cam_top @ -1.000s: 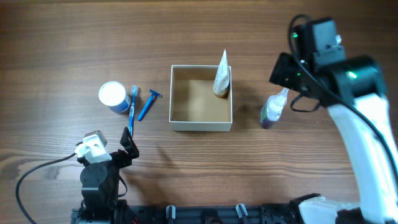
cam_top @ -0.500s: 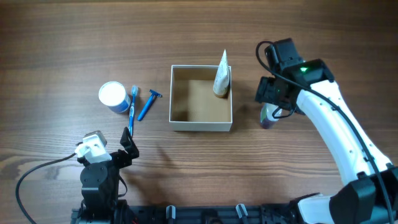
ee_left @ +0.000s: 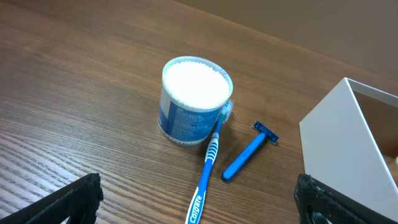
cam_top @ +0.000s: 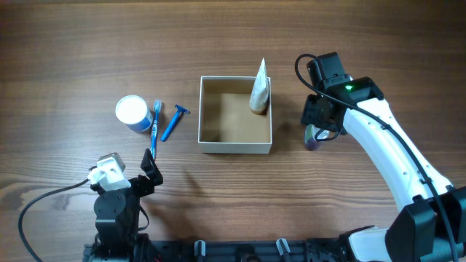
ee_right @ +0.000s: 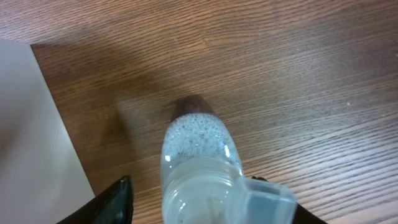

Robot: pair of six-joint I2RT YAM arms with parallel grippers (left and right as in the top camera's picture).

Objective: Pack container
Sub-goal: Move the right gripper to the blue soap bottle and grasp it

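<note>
One bottle point(cam_top: 314, 137), just right of the container point(cam_top: 235, 115), is now reached by the right tool point(cam_top: 321, 119), lowered around it, open. Gripping can be done next.

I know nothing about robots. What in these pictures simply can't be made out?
- Overhead: the bottle is mostly hidden under the right gripper.
- Right wrist: the bottle's cap runs off the bottom edge, as do the fingers, so whether they grip it is unclear.
- Left wrist: the container is cut off by the right edge, and the print on the jar is too small to read.
</note>
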